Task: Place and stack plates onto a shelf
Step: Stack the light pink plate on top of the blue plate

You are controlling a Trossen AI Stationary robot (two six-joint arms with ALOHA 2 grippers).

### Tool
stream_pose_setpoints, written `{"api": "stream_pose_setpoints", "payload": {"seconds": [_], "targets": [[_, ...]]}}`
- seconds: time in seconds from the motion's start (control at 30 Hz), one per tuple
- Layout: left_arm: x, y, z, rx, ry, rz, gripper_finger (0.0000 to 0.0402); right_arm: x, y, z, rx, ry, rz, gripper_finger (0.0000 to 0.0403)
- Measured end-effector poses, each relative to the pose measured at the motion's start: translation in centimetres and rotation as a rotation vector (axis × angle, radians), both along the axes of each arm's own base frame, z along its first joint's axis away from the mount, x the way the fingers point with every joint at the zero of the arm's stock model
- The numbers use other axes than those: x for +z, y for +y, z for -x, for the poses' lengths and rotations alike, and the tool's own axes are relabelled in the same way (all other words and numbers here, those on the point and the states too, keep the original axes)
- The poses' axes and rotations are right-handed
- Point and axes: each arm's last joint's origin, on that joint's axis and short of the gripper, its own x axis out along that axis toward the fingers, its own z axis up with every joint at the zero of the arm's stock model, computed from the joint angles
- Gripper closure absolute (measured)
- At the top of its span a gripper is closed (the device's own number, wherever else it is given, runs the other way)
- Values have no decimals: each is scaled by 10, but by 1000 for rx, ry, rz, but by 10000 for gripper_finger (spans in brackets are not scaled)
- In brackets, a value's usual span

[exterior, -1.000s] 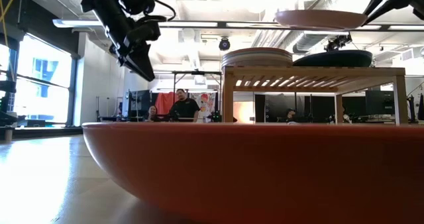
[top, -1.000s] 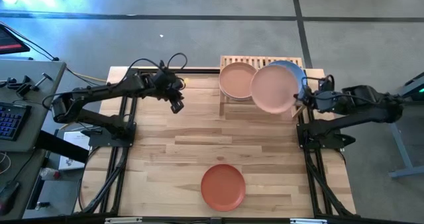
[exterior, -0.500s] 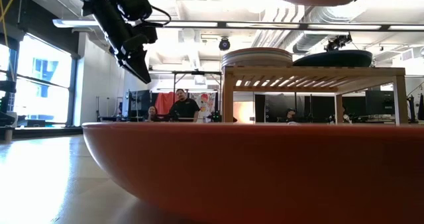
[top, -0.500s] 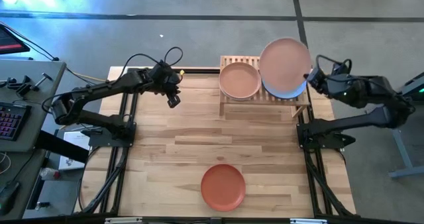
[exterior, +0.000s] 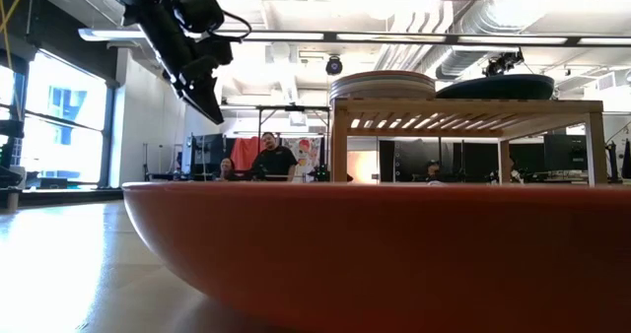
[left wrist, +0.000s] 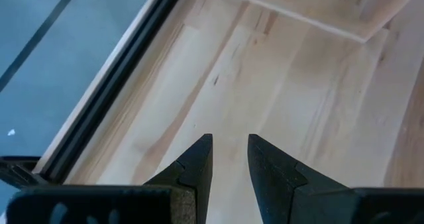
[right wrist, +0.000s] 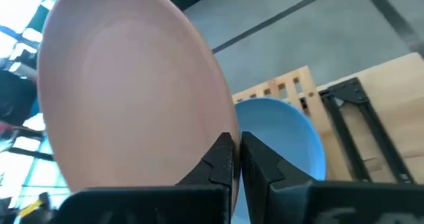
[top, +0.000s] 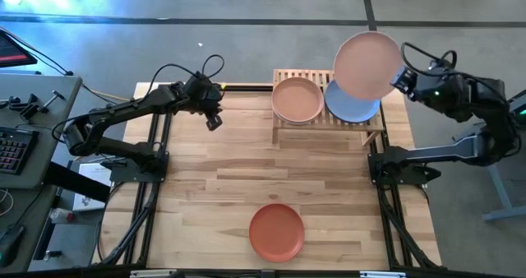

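A pink plate [top: 367, 64] hangs high above the shelf's [top: 329, 120] right end, with my right gripper [top: 400, 77] shut on it. On the shelf's slatted top rest a peach-topped stack of plates [top: 297, 100] at the left and a blue plate [top: 355, 107] at the right. A terracotta plate [top: 277, 231] lies on the table near its front edge. My left gripper [top: 213, 120] hovers open over the far left of the table, with nothing between its fingers [left wrist: 199, 159]. My right gripper pinches the pink plate's rim [right wrist: 224, 126] on its right side between the two fingers. The fingers come from the table's right, slanting down. The plate is lifted clear, roughly level and face up, above the blue plate [right wrist: 281, 134].
The terracotta plate fills the foreground of the low view [exterior: 375, 254], with the shelf [exterior: 463, 106] behind it. A desk with a keyboard [top: 10, 150] stands left of the table. People sit in the room beyond [exterior: 271, 158]. Bare tabletop [top: 271, 167] lies mid-table.
My right gripper has risen with the pink plate, drawing it from just above the shelf's right end to well above it and a little toward the far right. The plate stays roughly level. My left gripper has swung slightly toward the far edge.
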Motion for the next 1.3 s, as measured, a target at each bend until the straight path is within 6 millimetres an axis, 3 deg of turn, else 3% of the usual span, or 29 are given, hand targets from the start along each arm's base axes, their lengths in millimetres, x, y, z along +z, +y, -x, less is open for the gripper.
{"api": "stream_pose_setpoints", "payload": {"seconds": [0.17, 0.33, 0.6, 0.97, 1.3], "targets": [[3, 2, -3, 0, -41, -28, 316, -7, -9, -14, 5, 106, -39, 403], [4, 3, -4, 1, -57, -40, 316, -29, -19, -29, -12, 180, -146, 403], [4, 3, -4, 22, -68, -25, 316, -62, -31, -36, -132, 191, -302, 403], [5, 3, -5, 21, -79, -34, 316, -84, -40, -42, -187, 207, -366, 403], [5, 3, -5, 21, -79, -33, 316, -86, -42, -43, -196, 201, -354, 399]]}}
